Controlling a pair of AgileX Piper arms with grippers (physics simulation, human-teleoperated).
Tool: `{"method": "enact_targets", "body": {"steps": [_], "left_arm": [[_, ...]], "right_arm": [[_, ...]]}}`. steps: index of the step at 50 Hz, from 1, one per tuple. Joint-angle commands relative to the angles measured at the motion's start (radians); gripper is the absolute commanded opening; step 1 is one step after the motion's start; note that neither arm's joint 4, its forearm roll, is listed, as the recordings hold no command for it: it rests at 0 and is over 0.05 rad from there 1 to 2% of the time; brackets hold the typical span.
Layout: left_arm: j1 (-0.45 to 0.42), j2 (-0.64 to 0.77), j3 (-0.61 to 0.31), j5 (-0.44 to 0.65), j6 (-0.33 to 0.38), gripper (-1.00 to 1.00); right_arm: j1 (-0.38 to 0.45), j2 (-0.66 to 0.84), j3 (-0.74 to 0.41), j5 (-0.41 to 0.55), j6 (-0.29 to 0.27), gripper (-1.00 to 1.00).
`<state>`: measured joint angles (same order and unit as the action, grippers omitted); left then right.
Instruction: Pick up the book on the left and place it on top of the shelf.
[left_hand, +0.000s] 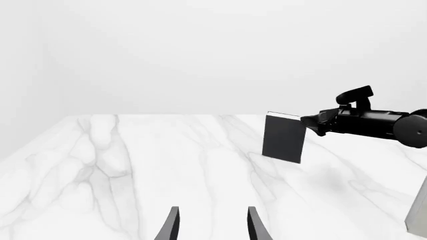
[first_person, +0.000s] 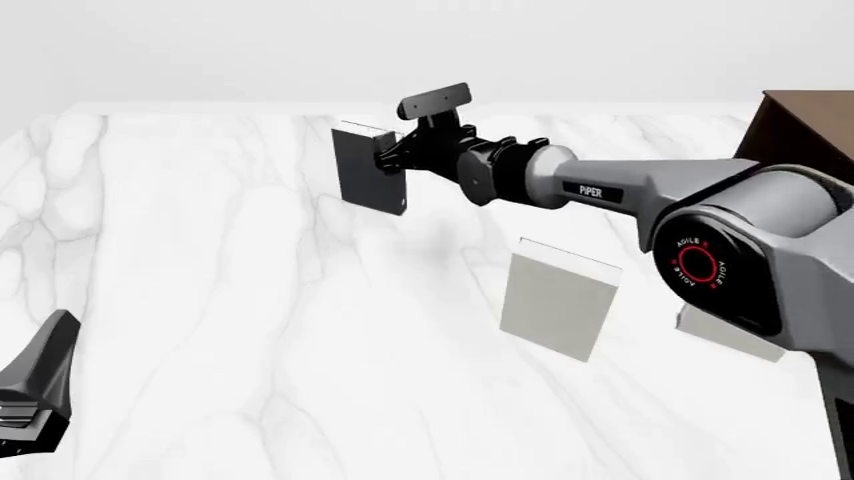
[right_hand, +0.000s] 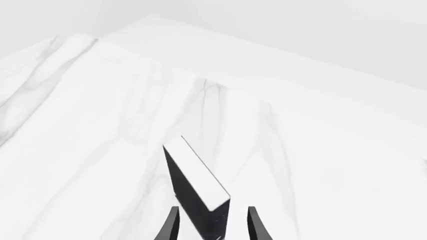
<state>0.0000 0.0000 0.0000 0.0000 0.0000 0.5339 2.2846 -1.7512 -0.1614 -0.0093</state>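
Marble table (first_person: 200, 300) fills the front view, where the right gripper (first_person: 391, 152) is open at the edge of the book, which stands upright on the surface. A grey-white book (first_person: 561, 297) stands nearer, the shelf (first_person: 807, 125) at the far right. From the left wrist, the left gripper (left_hand: 212, 225) shows parted, empty fingers, well apart from the book (left_hand: 283, 137). From the right wrist, the book (right_hand: 197, 190) sits between the fingers (right_hand: 257, 225).
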Motion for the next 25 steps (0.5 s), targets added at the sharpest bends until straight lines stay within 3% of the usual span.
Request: {"method": "enact_targets", "body": {"steps": [1, 25], "left_arm": [[0.0, 0.0, 0.0, 0.0, 0.0, 1.0], [0.0, 0.0, 0.0, 0.0, 0.0, 1.0]], "right_arm": [[-0.007, 0.033, -0.04, 0.017, -0.001, 1.0], [-0.002, 0.132, -0.132, 0.052, 0.011, 1.0]]}}
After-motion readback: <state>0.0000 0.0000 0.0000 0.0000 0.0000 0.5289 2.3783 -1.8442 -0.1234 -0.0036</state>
